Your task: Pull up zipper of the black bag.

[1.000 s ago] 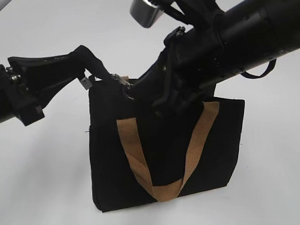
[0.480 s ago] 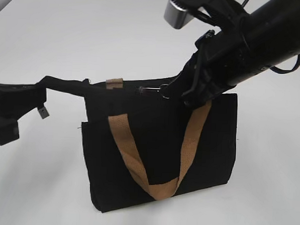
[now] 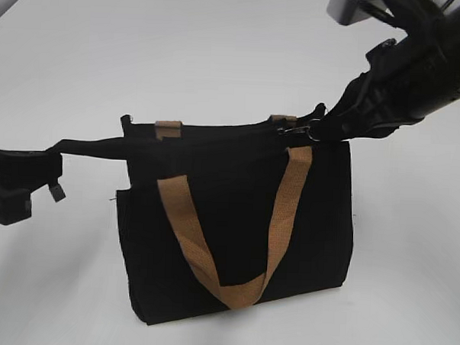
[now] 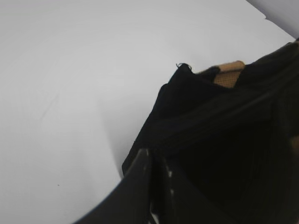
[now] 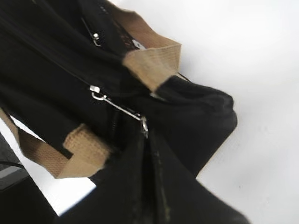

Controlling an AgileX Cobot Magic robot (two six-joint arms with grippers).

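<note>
The white table [image 3: 143, 54] fills the scene, and the black bag [image 3: 235, 226] stands upright on it near the middle, front panel facing the camera, its tan handle [image 3: 189, 232] hanging in a loop down the front. At upper right the right arm [image 3: 417, 74] slants down to the bag's top right corner. On the left edge the left gripper [image 3: 51, 168] sits low, pinched onto a black strap [image 3: 90, 146] that stretches taut from the bag's top left corner out to the left; in the left wrist view its fingers [image 4: 149, 182] are pressed together on the black fabric. Over at the far right end of the top edge, the right gripper [image 5: 147, 140] has its tips closed on the zipper [image 5: 117, 106], the small silver pull tab, which shows clearly in the right wrist view just beside a tan strap tab [image 5: 152, 63]. In the exterior view the pull [image 3: 297, 130] glints right at the corner.
</note>
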